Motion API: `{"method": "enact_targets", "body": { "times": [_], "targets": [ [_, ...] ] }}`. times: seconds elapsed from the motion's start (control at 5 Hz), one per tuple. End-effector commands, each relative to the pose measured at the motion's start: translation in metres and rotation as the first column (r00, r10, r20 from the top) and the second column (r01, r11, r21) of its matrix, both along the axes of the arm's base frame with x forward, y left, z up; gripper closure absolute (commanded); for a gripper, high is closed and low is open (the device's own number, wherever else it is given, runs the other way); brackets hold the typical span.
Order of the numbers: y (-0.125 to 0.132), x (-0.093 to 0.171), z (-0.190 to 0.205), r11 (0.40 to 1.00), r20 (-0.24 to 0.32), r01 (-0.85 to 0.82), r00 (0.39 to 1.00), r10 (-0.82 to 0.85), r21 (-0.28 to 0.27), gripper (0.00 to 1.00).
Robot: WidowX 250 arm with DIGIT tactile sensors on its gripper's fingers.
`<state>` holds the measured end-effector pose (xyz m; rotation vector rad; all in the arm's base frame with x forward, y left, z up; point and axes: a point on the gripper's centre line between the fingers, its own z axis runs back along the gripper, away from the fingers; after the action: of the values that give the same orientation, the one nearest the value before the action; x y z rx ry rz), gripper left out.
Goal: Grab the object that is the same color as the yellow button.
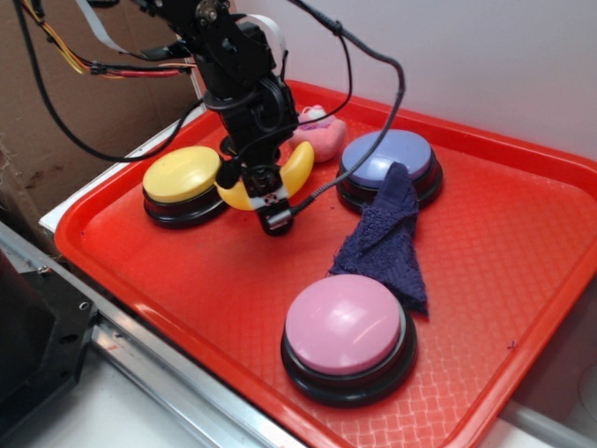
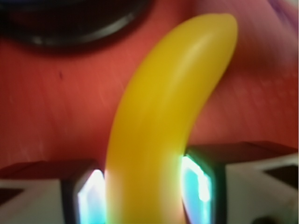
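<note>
Sitting right between the pads of the black pincer: the glossy curved yellow plastic banana, long axis running straight away from the wrist camera. Looking clamped on both flanks. Lying just beside the yellow dome button on the red tray.

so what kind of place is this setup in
Probably a robot lab bench: a red tray laid out with dome buttons such as the yellow button, a cabled gripper closed on a toy banana, cardboard behind.
</note>
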<state>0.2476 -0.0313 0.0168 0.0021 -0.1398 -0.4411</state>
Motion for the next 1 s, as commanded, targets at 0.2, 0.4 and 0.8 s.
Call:
{"method": "enact_targets", "body": {
  "times": [0.2,0.4,0.8],
  "targets": [
    [-0.019,-0.02,0.112,0.962,-0.095,-0.274,0.957,0.275,0.015,1.0],
    [-0.022,-0.034,0.15,0.947,-0.13,-0.322,0.939,0.318,-0.013,1.0],
    [-0.014,-0.062,0.199,0.917,-0.075,-0.391,0.92,0.385,-0.086,1.0]
  ]
}}
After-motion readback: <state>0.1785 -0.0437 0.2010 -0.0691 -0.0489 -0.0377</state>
